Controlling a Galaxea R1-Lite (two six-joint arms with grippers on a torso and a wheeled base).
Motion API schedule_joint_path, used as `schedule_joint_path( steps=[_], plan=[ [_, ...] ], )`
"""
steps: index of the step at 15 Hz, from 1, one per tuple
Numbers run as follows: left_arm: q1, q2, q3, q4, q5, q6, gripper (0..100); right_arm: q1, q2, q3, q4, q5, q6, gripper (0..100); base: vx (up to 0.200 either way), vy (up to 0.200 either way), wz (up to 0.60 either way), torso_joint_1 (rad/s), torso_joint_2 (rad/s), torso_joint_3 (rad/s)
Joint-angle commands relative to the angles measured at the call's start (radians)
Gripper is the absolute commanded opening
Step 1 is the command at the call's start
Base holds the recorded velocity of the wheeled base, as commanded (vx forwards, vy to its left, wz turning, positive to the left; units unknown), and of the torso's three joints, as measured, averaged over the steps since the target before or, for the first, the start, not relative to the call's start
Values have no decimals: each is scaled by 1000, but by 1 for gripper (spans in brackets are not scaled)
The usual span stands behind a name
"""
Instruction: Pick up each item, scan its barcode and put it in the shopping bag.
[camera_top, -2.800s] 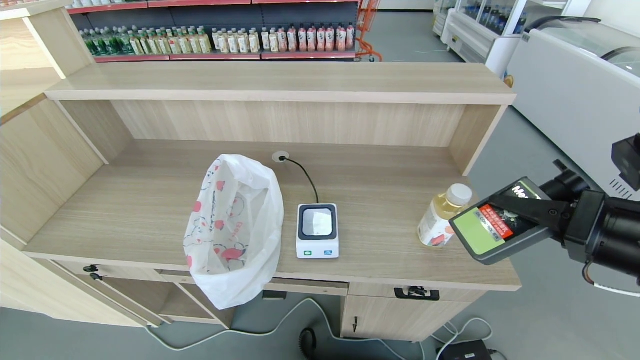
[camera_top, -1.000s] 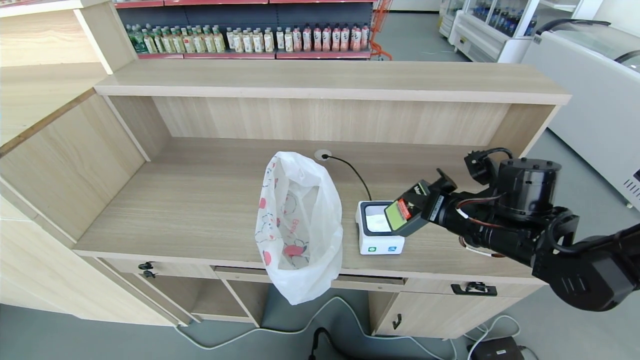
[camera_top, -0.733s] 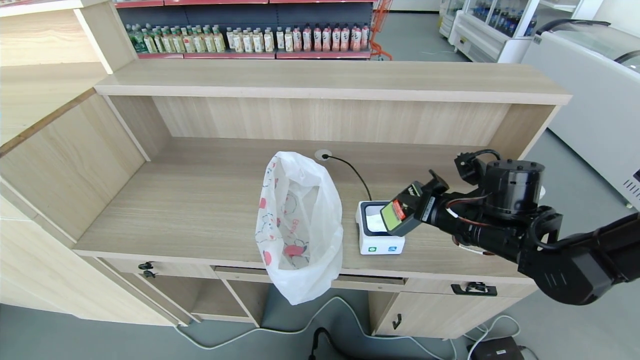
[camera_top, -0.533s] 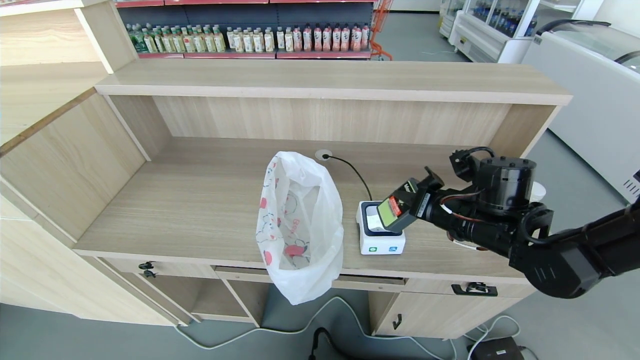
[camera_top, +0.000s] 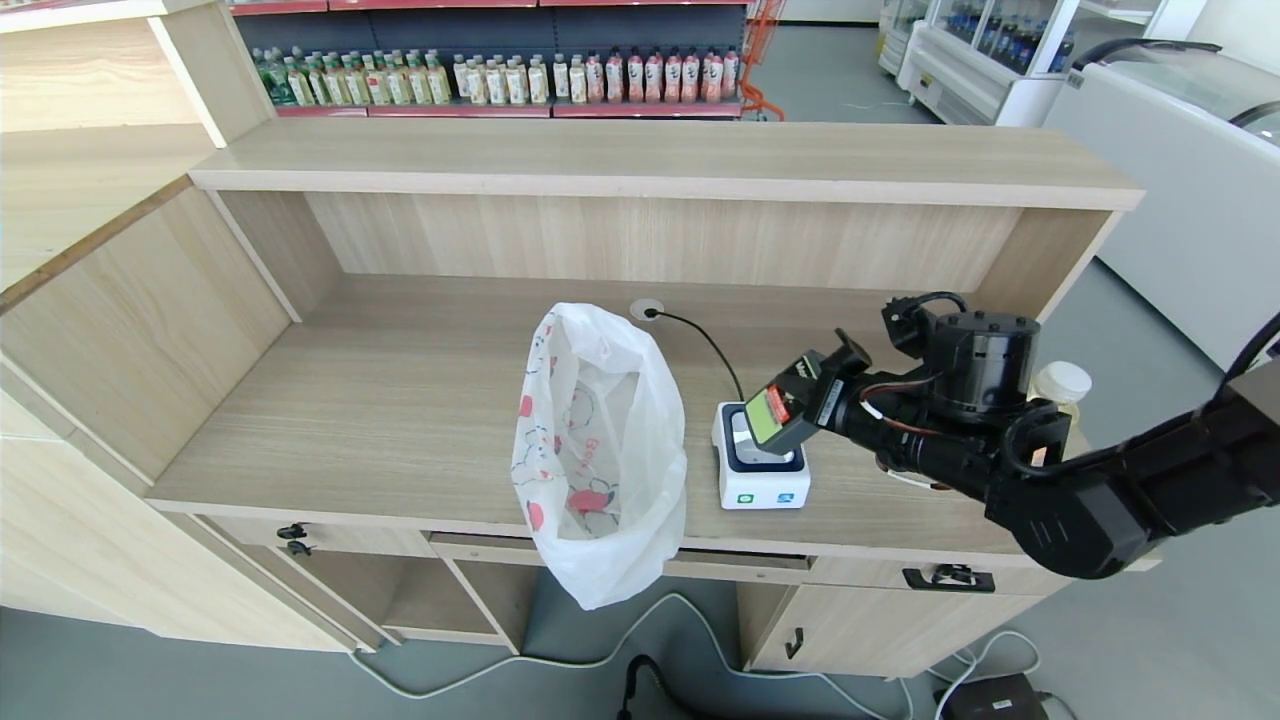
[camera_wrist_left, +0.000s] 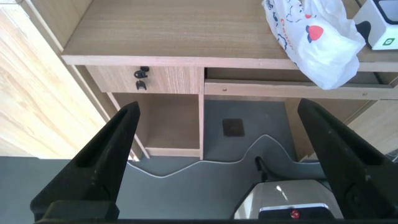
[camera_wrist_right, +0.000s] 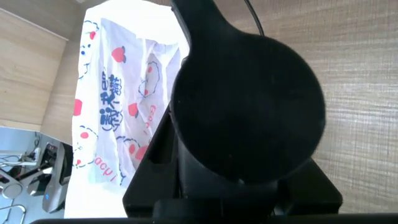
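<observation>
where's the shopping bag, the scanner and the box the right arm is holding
shopping bag (camera_top: 640, 450), head view, on its white plastic side wall.
scanner (camera_top: 765, 497), head view, on its white front face, between the two buttons.
box (camera_top: 764, 424), head view, on its green face.
</observation>
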Motion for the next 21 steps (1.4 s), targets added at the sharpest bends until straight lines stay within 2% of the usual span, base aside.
schedule_joint_path(
  steps=[1,5,11,21],
  plan=[
    [0,0,0,0,1,0,100,0,29,-26,-1,2,1,0,0,0,0,0,0,0],
    [0,0,0,0,1,0,100,8,82,-35,-42,5,1,0,0,0,0,0,0,0],
    [0,0,0,0,-1,0,100,20,123,-79,-42,5,1,0,0,0,0,0,0,0],
    [0,0,0,0,-1,0,100,35,154,-83,-47,-1,3,0,0,0,0,0,0,0]
  ],
)
